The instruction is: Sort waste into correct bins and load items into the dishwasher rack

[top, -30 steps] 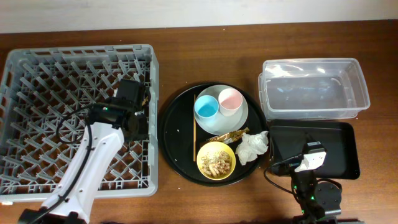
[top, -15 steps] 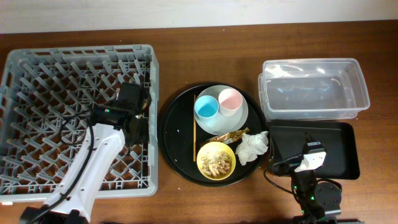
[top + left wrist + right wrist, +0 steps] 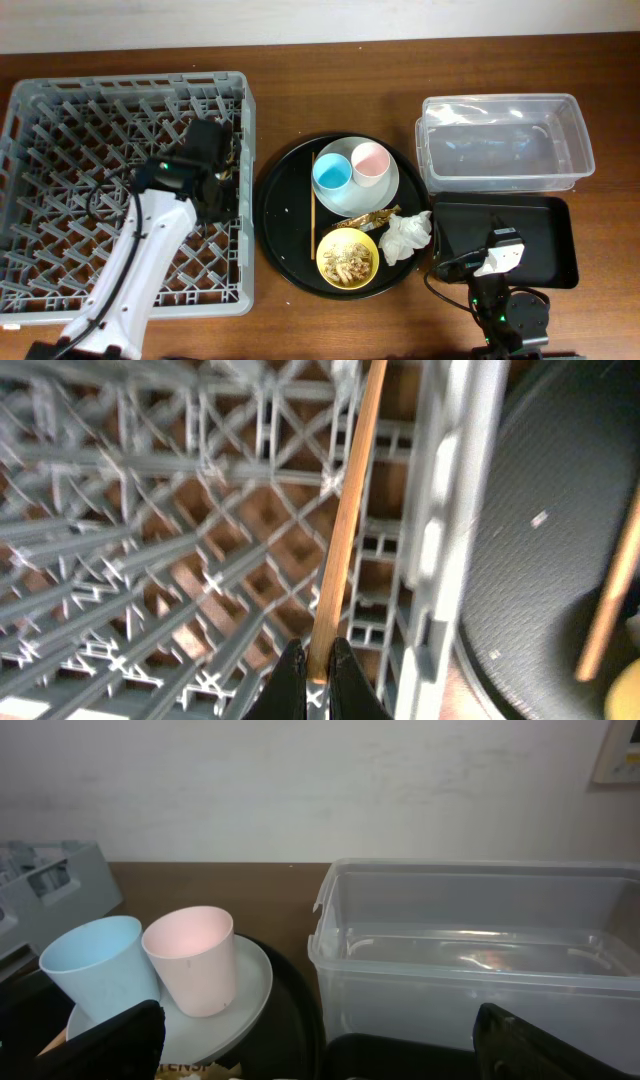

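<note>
I get bright, even light overhead, with soft shadows. The left wrist view blurs across the dishwasher rack (image 3: 150,540). Glare streaks the clear tub (image 3: 480,958).

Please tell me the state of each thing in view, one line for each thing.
left pincer: shut on chopstick over the dishwasher rack
right pincer: open, holding nothing
second chopstick: lying on round black tray
blue cup: upright, empty
pink cup: upright, empty
yellow bowl: holds food scraps
tissue: crumpled
clear tub: empty
</note>
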Motion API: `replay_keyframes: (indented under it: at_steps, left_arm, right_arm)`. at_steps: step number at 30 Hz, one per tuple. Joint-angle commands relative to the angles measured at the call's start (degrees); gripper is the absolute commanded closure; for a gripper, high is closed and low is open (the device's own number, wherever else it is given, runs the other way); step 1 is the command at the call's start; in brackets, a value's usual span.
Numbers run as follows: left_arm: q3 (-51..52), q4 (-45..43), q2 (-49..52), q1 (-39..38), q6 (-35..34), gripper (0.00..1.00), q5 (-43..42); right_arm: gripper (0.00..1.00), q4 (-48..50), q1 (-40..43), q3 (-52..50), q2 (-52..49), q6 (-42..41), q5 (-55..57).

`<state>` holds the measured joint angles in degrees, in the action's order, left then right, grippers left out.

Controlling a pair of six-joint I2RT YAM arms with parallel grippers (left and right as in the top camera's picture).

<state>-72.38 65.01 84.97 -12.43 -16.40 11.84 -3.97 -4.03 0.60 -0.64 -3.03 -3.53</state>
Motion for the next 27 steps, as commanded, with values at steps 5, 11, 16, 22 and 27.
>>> replay_keyframes:
  at_steps: [5, 11, 16, 22, 27]
  left_arm:
    - [-5.57, 1.73, -0.66, 0.22, -0.87, 1.00, 1.01]
    - [-5.57, 2.21, -11.85, 0.22, -2.23, 1.00, 0.81]
    - [-1.38, -1.77, -11.80, 0.07, -4.57, 1.00, 0.74]
    - [4.87, -9.64, -11.82, -1.84, 2.29, 1.00, 1.03]
    - [8.61, -13.55, -11.82, -1.77, 3.26, 1.00, 4.07]
  right_arm:
    - [0.01, -0.28, 0.35, -0.28, 0.33, -0.44, 0.31]
    - [0.01, -0.31, 0.35, -0.28, 0.33, -0.46, 0.31]
    - [0.01, -0.28, 0.35, -0.28, 0.33, -0.46, 0.33]
    - [0.01, -0.31, 0.35, -0.28, 0.33, -0.46, 0.31]
    - [0.01, -0.31, 0.35, -0.28, 0.33, -0.46, 0.31]
